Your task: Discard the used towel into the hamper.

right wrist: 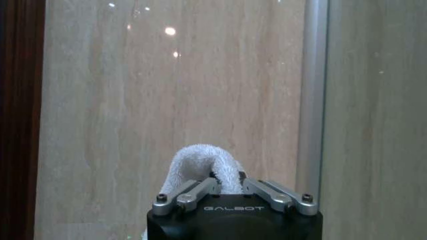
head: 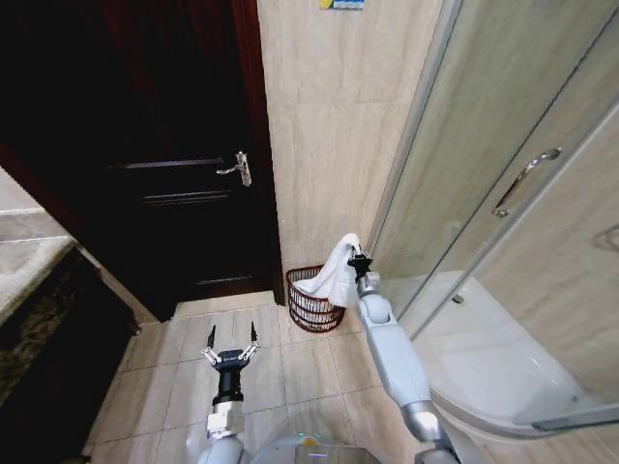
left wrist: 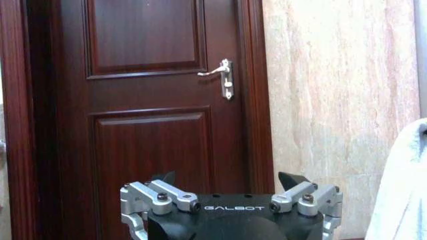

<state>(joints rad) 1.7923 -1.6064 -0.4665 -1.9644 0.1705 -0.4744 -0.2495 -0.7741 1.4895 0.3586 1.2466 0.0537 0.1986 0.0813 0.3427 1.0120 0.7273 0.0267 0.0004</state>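
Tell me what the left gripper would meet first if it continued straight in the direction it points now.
Probably the dark wooden door. The left gripper, jaws open and empty, faces its lower panel with only floor tiles between; depth is unclear.

Grey arms, black GALBOT-marked end effector (head: 230,344) with bolted silver linkages.

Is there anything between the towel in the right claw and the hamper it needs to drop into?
Nothing visible blocks it. The right claw holds the white towel above the hamper, its lower end draped at the open rim. The left claw waits open over the floor, off to the side.
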